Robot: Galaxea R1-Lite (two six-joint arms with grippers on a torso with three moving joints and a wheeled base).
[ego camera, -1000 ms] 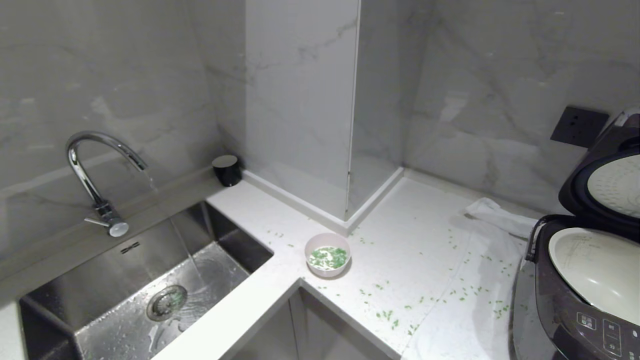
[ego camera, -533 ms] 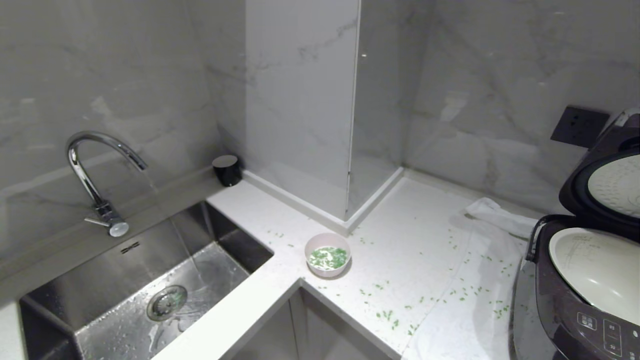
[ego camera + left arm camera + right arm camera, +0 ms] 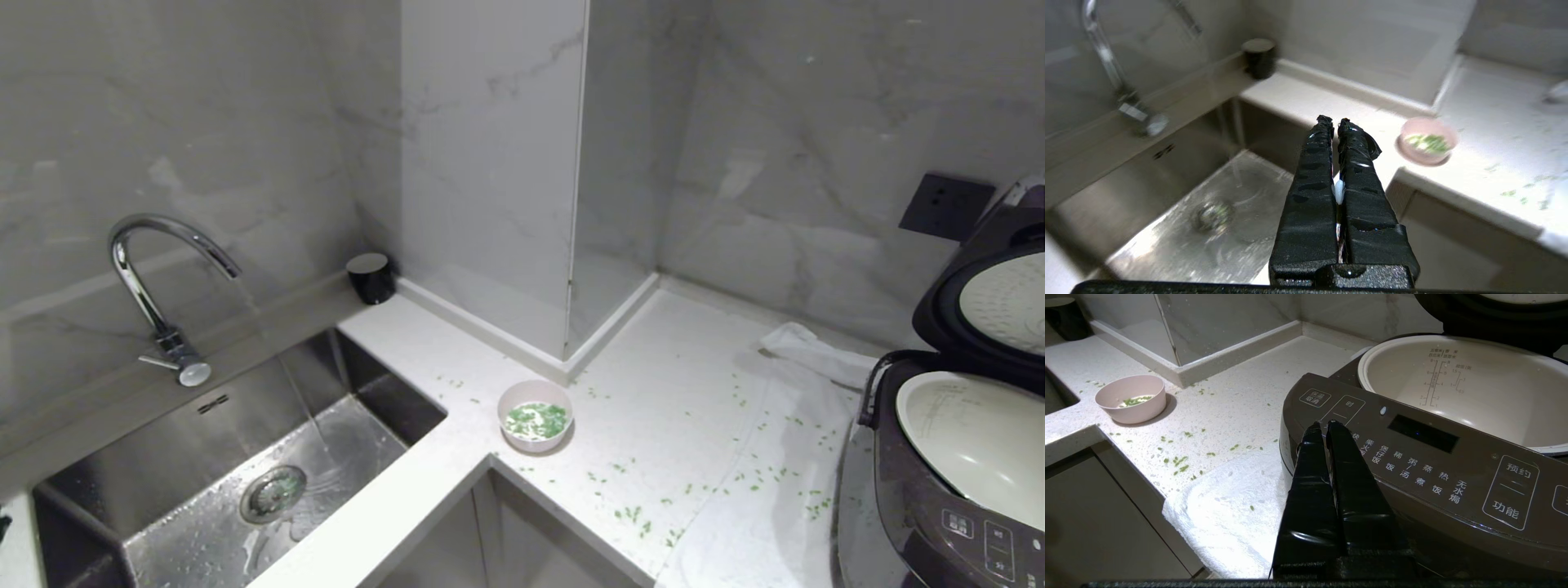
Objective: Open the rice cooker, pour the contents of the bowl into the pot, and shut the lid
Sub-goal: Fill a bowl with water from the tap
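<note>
Left end effector [image 3: 1332, 121] closed, empty, right end effector [image 3: 1323, 425] closed

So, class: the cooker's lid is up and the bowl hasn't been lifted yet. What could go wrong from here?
1. The bowl is small and holds loose green bits; tipping it on the way could scatter more onto the counter.
2. Water is running into the sink beside it; a knock might send it in.

counter [image 3: 653, 367]: white stone | on it: bowl [image 3: 535, 423], scattered green bits [image 3: 637, 513], white cloth [image 3: 775, 506], rice cooker [image 3: 939, 490], black cup [image 3: 371, 278]
</note>
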